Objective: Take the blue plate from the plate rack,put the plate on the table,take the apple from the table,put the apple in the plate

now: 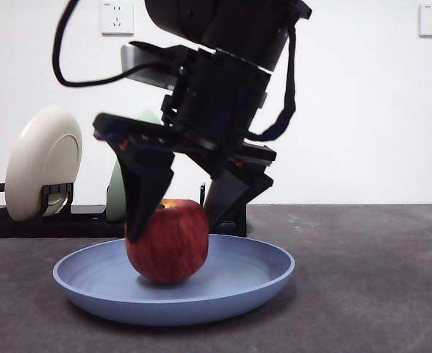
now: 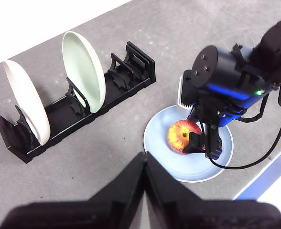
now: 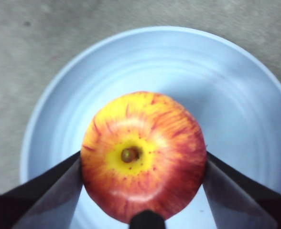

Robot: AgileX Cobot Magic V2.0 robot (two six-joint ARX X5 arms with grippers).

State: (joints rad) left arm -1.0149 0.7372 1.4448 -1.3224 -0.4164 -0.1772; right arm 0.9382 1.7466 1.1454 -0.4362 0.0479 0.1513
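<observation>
The red apple sits stem up in the middle of the blue plate, which lies flat on the dark grey table. My right gripper comes down from above with one jaw against each side of the apple; the plate fills that view. In the left wrist view the right gripper stands over the apple and plate. My left gripper is shut, empty, high and apart from them.
The black plate rack stands behind the blue plate, holding a cream plate and a pale green plate; its third slot is bare. In the front view the rack is at back left.
</observation>
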